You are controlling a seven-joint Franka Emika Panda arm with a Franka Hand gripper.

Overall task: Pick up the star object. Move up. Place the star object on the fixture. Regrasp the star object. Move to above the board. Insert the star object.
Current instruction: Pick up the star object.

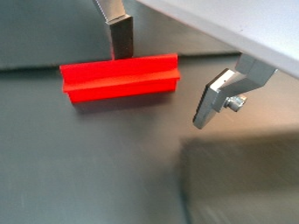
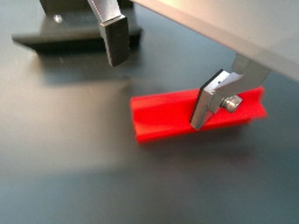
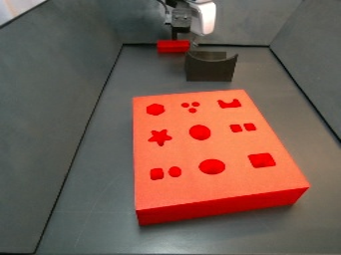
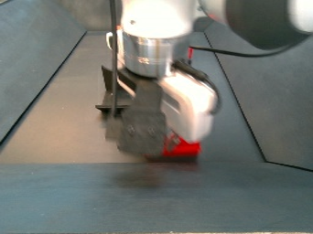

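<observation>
We see the board (image 3: 213, 154) filling the near floor in a side view, with the gripper (image 3: 177, 30) at the far end, above the star object (image 3: 173, 45), fixture (image 3: 209, 66) just right of it. In both wrist views the fingers (image 1: 118, 38) stand wide apart w/ nothing held (star object (image 2: 193, 116) lies flat on the floor beneath them).

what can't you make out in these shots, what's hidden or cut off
- Star object: in this side view the blurred gripper covers most of it.
- Star cross-section: not readable in either wrist view; the star object shows only as a ridged bar.
- Fixture: cut off by the wrist view's edge.
- Gripper in the side view over the board: fingers too small to read.
</observation>
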